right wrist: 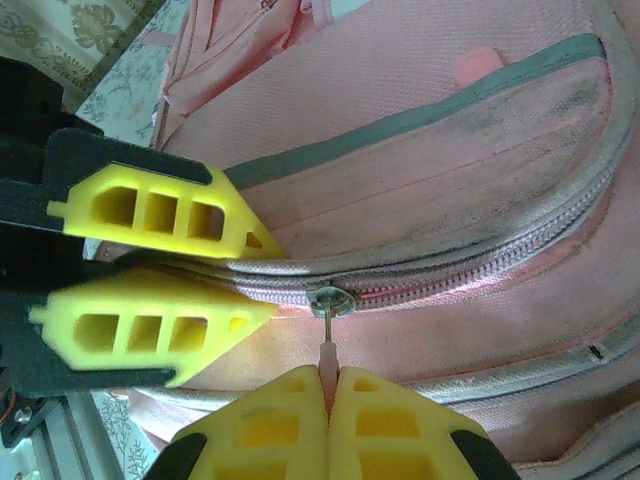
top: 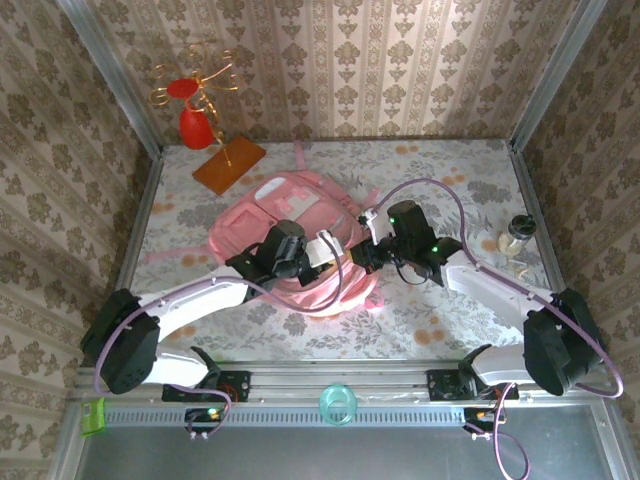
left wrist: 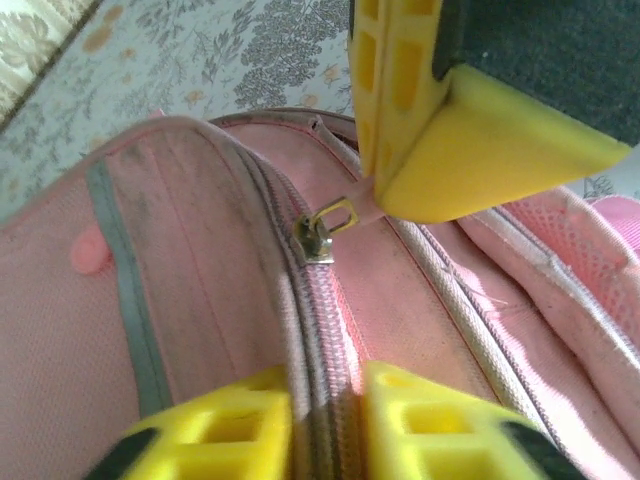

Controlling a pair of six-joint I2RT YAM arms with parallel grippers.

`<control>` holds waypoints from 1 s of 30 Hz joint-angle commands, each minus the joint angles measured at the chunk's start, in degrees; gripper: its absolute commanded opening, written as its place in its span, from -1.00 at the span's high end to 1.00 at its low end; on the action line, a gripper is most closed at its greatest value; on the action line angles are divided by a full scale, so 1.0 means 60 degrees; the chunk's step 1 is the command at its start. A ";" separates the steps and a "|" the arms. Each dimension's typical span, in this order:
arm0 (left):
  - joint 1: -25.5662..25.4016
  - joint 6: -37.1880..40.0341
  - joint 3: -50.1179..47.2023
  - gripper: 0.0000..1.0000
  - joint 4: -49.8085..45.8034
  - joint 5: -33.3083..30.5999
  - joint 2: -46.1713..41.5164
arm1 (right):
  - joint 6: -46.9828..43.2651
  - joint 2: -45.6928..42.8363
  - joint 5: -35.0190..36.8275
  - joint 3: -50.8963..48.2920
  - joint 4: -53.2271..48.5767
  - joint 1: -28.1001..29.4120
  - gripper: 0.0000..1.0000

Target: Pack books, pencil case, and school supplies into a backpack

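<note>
Right gripper [right wrist: 328,378]: closed on the pink zip pull [right wrist: 328,352] of the backpack [right wrist: 480,120], just below the slider [right wrist: 329,298].
Left gripper [left wrist: 325,410]: fingers pressed together on the zip seam beside the slider, apparently pinching it; the contact is partly hidden.
Backpack: lies flat mid-surface, both grippers meeting tip to tip at its right side.
Surface [top: 450,170]: floral cloth, enclosed by patterned wallpaper panels with metal corner rails.
Other items: orange board-and-wire stand [top: 228,165] at the far left, just beyond the backpack; small container [top: 518,232] at the right edge, well apart; teal ring [top: 338,403] on the near rail between the arm bases.
</note>
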 commanded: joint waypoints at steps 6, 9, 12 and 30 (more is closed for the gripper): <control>0.0395 0.0557 -0.0516 1.00 0.0519 0.0911 -0.0789 | -0.0165 -0.0691 0.2512 -0.0017 -0.0383 0.0072 1.00; 0.0700 0.0655 -0.0753 1.00 0.0502 0.1384 -0.1128 | -0.0205 -0.0778 0.3465 -0.0087 -0.0491 0.0142 1.00; 0.0952 0.0858 -0.0957 1.00 0.0450 0.1838 -0.1385 | -0.0285 -0.0876 0.4320 -0.0122 -0.0584 0.0251 1.00; 0.1749 0.2693 -0.1136 1.00 0.1094 0.4780 -0.1105 | -0.0339 -0.1519 0.5031 -0.0209 -0.1231 -0.0012 1.00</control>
